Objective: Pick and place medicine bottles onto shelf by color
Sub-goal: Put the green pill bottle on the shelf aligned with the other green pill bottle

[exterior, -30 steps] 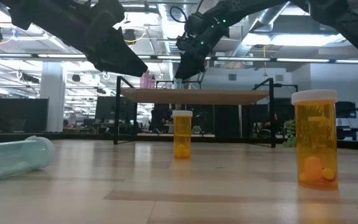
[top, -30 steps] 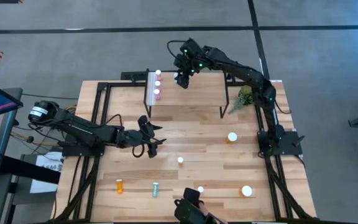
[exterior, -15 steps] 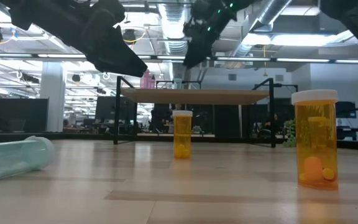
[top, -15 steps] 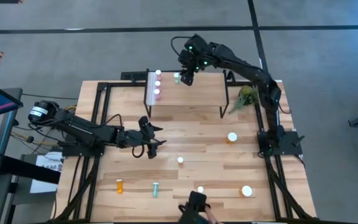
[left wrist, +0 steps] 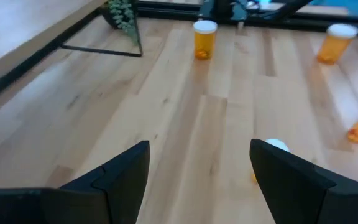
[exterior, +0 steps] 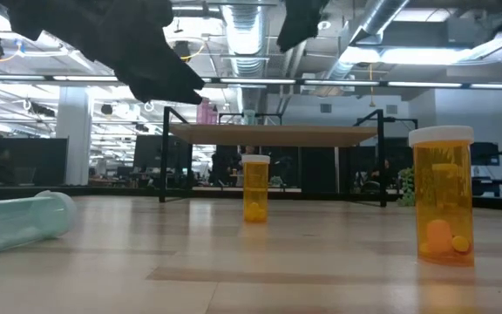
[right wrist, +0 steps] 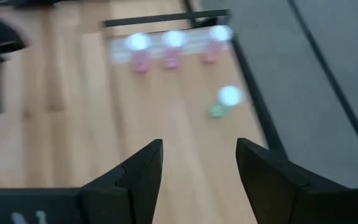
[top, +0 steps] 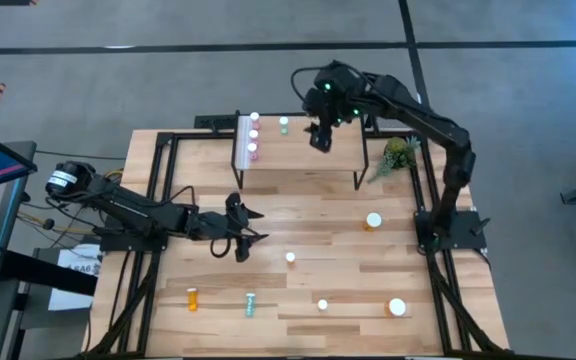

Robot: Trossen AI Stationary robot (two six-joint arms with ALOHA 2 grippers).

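Note:
The shelf point(top: 303, 150) stands at the table's far side. Three pink bottles point(top: 253, 134) stand in a row by its white strip point(top: 242, 146), and a green bottle point(top: 284, 124) stands upright beside them. They also show in the right wrist view, the pink bottles point(right wrist: 171, 51) and the green bottle point(right wrist: 225, 102). My right gripper point(top: 320, 136) hangs open and empty above the shelf, to the right of the green bottle. My left gripper point(top: 242, 226) is open and empty above the table's middle left. Orange bottles point(top: 373, 221) point(top: 397, 308) stand on the table's right half.
A small white-capped bottle point(top: 290, 258) and another point(top: 322, 304) stand near the table's middle. An orange bottle point(top: 192, 298) and a teal bottle point(top: 250, 305) lie near the front edge. A small green plant point(top: 394, 156) stands right of the shelf.
My right gripper has drawn away from the green bottle toward the table's right edge and risen. The bottle stays upright on the shelf. A dark shape at the table's near edge has left the view.

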